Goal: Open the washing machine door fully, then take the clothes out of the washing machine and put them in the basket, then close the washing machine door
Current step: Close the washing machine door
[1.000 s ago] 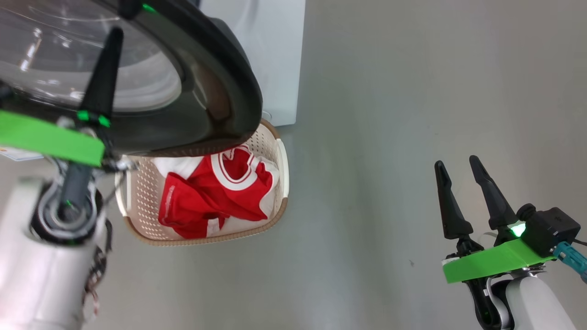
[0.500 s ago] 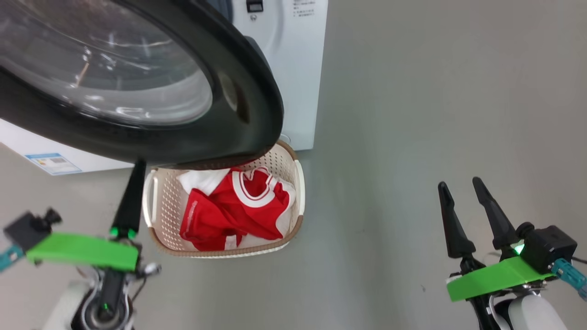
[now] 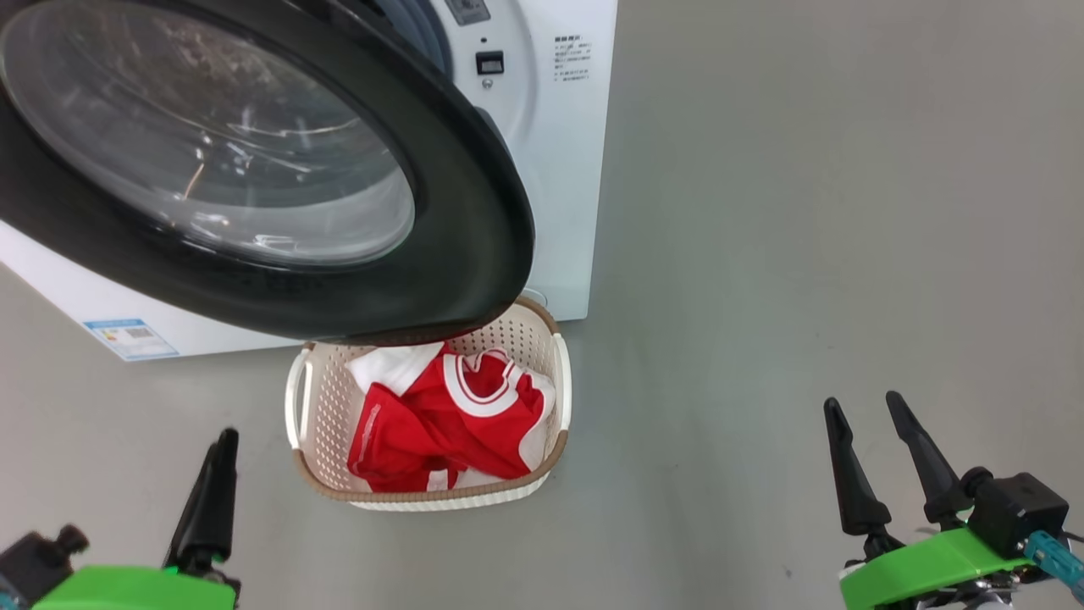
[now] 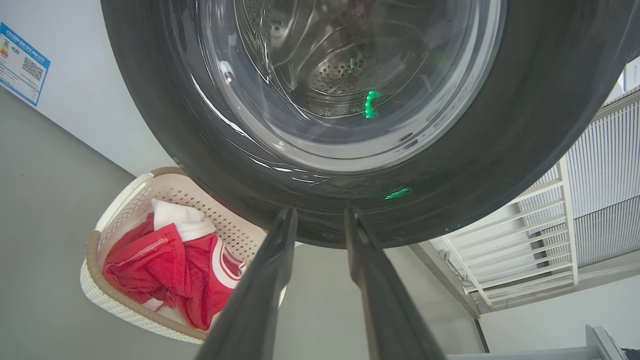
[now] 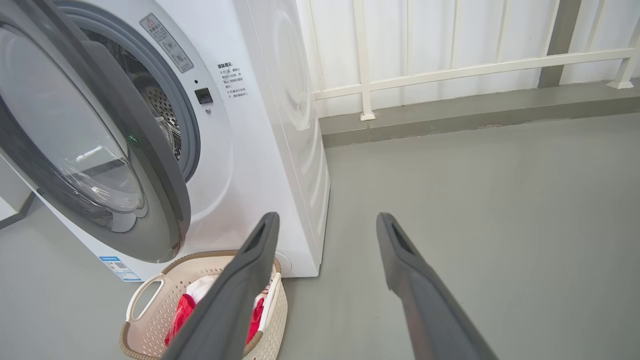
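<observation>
The washing machine door [image 3: 474, 254] hangs ajar over the basket [image 3: 423, 496], where the clothes [image 3: 423, 432] lie in a soft heap. The left gripper [image 4: 320, 212] points at its rim, fingers narrowly parted, empty; the right gripper [image 3: 862, 402] gapes wide, empty. The door looks stiff, heavy, glossy-slick – I'd push flat on the black rim's free edge, not the glass

Place: laundry corner, balcony-like.
Appliance: white front-load washer [image 5: 260, 150] standing on a smooth grey floor [image 5: 500, 210].
Behind washer: white railing [image 5: 450, 72] on a grey kerb [image 5: 475, 110], ribbed white panels [image 5: 500, 30].
Before washer: basket [image 3: 326, 407] of clothes [image 3: 423, 432].
</observation>
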Available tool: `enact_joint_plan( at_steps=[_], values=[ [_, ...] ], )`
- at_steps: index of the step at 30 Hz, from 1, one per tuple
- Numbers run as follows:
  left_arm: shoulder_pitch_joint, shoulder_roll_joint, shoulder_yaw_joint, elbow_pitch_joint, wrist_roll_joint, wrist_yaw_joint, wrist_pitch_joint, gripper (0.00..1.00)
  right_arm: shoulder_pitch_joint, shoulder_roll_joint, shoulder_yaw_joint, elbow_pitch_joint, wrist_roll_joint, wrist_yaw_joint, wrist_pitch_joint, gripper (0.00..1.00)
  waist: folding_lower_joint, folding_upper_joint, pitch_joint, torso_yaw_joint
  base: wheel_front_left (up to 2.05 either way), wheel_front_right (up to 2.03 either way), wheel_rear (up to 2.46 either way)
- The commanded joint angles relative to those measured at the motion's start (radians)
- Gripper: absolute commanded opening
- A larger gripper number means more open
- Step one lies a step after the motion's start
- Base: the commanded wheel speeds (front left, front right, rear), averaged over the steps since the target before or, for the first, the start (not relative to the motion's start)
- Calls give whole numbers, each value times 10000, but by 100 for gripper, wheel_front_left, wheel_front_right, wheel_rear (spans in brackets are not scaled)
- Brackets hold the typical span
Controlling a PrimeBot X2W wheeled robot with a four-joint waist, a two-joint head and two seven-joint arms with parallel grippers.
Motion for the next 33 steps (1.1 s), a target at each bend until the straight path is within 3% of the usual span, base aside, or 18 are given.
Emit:
enact_joint_plan(
  at_steps=[1, 4, 5, 6, 13, 22, 30, 33],
  values=[
    [-60, 219, 423, -218, 138, -67, -117, 52, -17, -28, 203, -226, -142, 65, -65, 100, 0, 0, -72, -32, 0, 0, 0],
    [318, 164, 759, -170, 618, -67, -118, 90, 139, -28, 168, -225, -140, 65, -65, 100, 0, 0, -202, -98, 0, 0, 0],
    [441, 102, 878, -172, 724, -67, -118, 98, 186, -28, 161, -221, -138, 65, -65, 100, 0, 0, -247, -124, 0, 0, 0],
    [562, 46, 1018, -172, 826, -67, -118, 100, 235, -28, 145, -214, -133, 65, -65, 100, 0, 0, -307, -148, 0, 0, 0],
    [1118, -107, 1573, -45, 2269, -67, -119, 100, 483, -28, 2, -283, -81, 65, -65, 100, 0, 0, -458, -202, 0, 0, 0],
    [1345, -390, 2291, -151, 5967, -67, -119, 100, 554, -28, -157, -456, -32, 65, -65, 100, 0, 0, -433, -194, 0, 0, 0],
    [1516, -1446, 3895, -1110, 9956, -67, -120, 100, 561, -28, -304, -562, 55, 65, -65, 100, 0, 0, -389, -179, 0, 0, 0],
    [1630, -1855, 4212, -1381, 10982, -67, -120, 100, 533, -28, -334, -590, 60, 65, -65, 100, 0, 0, -361, -179, 0, 0, 0]
  ],
)
